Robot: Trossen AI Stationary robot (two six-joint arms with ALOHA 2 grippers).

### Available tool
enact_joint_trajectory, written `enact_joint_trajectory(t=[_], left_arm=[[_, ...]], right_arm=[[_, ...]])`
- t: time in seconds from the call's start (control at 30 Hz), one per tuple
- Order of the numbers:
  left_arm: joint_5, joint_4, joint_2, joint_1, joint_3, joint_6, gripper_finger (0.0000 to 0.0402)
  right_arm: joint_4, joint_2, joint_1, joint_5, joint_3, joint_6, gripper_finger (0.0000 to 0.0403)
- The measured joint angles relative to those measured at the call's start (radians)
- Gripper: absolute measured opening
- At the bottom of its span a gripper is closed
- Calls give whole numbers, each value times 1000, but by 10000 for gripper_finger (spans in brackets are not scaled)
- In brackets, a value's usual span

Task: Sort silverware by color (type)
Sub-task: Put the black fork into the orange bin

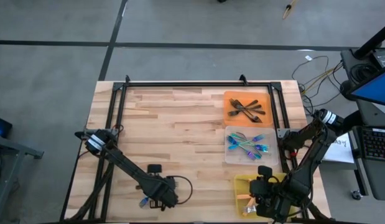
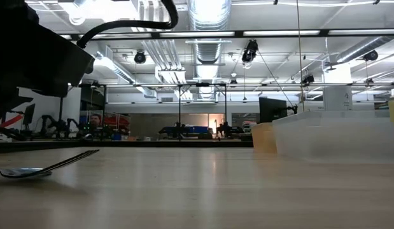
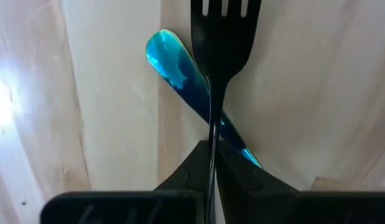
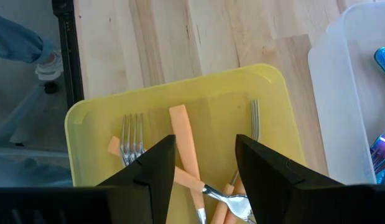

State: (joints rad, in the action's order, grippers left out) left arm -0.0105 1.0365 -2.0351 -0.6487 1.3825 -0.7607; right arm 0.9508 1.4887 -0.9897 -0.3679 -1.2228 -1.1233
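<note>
A black fork (image 3: 224, 37) lies across a shiny blue piece of silverware (image 3: 175, 70) on the wood near the table's near edge, left of centre. My left gripper (image 3: 212, 167) stands over them, pointing down, shut on the black fork. In the high view only the blue piece's end (image 1: 144, 201) shows beside that gripper (image 1: 160, 196). My right gripper (image 4: 204, 177) hangs open above the yellow tray (image 4: 276, 106), over the orange-handled forks (image 4: 183, 143) inside it, touching nothing. My left gripper pinches the black fork's thin handle (image 3: 212, 134) between its two fingers, from above, pointing down. The tines (image 3: 226, 7) point away from the fingers. The handle crosses over the blue piece. Whether the fork is off the wood, I cannot tell.
On the right side stand an orange tray (image 1: 229, 99) with black forks, a clear tray (image 1: 232, 155) with blue silverware, and the yellow tray (image 1: 239, 184) at the near edge. A black frame (image 1: 180, 83) runs along the far edge. Bare wood lies between the arms.
</note>
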Motion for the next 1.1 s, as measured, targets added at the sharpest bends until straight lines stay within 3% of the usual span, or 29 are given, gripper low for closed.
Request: enact_joint_trajectory(t=[0.33,0.43,0.6,0.77,0.83,0.93,1.1], left_arm=[[73,97,77,0,26,-78,1],[148,96,98,-1,46,-159,1],[413,88,100,-1,111,-404,0],[832,70,100,-1,192,-618,0],[992,36,100,-1,230,-648,0],[1142,-61,95,2,285,-597,0],[1159,-263,45,6,370,-311,0]], right_arm=[[0,0,0,-4,0,2,157],[-3,0,0,-85,0,-1,157],[-59,0,0,-407,0,-13,157],[-163,0,3,-818,1,-26,157],[-219,0,9,-929,2,-27,157],[-303,0,30,-972,2,-5,157],[-422,21,69,-966,2,111,157]])
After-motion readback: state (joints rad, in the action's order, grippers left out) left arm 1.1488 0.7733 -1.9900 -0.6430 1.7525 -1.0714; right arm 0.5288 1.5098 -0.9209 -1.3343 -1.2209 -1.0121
